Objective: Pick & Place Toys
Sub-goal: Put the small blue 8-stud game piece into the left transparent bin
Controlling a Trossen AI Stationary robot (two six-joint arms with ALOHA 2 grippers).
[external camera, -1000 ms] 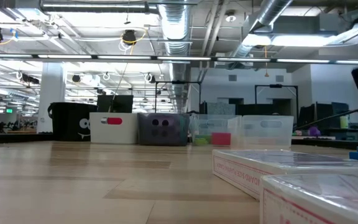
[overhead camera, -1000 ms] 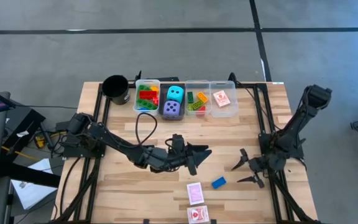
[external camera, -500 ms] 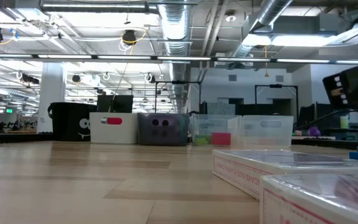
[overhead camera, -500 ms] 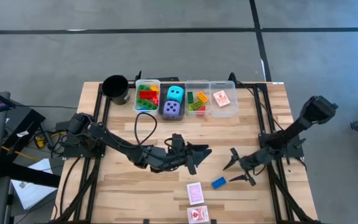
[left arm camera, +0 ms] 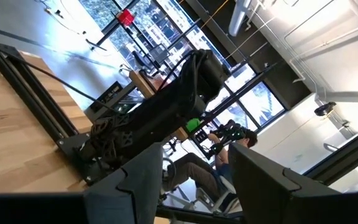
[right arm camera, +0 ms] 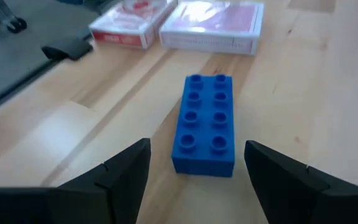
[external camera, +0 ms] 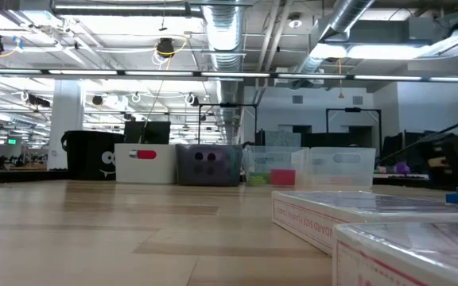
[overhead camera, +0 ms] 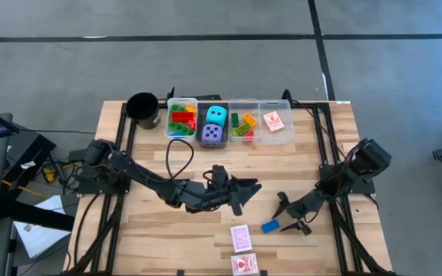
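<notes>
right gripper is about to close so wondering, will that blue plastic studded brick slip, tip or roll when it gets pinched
The blue plastic studded brick looks rigid, so it should not flex in a pinch. It lies flat on its broad base on the wooden table, so rolling or tipping seems unlikely. Its smooth sides may slip a little between the open right gripper fingers.

the right arm (overhead camera: 349, 179) now reaches further in over the table toward the blue brick (overhead camera: 270, 226), its upper joint lower and nearer the brick than a second ago. the right gripper (overhead camera: 285, 214) has travelled from well to the side of the blue brick to just beside it, its open fingers (right arm camera: 127, 173) now standing either side of the brick's near end without touching it. in the low view the dark arm part that hung high above the blue brick has dropped low, just above it (external camera: 444, 163).
</notes>
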